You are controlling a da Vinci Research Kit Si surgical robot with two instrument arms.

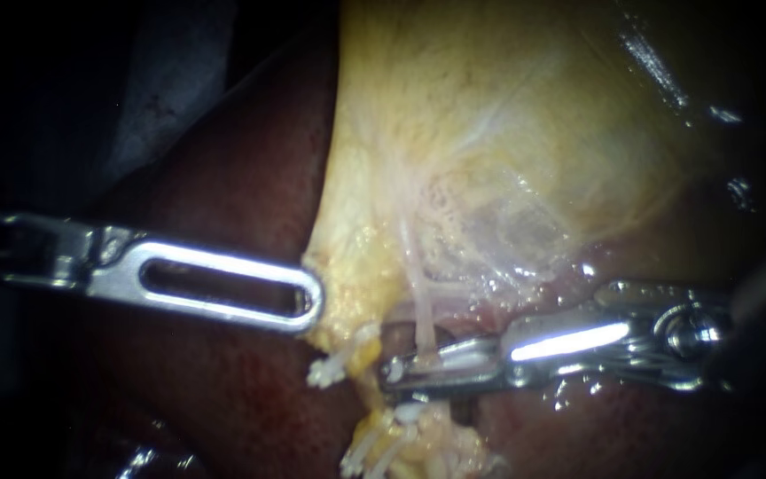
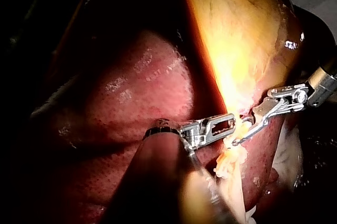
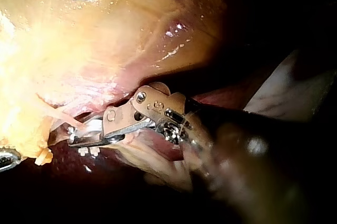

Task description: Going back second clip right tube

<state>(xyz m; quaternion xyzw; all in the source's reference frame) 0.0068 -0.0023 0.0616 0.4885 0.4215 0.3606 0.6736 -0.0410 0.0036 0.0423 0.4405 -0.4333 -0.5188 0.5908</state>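
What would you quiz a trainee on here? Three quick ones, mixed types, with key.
1. Fill in: the left instrument meets the edge of the yellow ___.
2. True or false: the two instruments touch each other.
3. The thin pale tube runs down to the open claw of: A) the left instrument, B) the right instrument, C) neither.

Key: 1 gallbladder; 2 false, they stand apart with tissue between them; 3 B.
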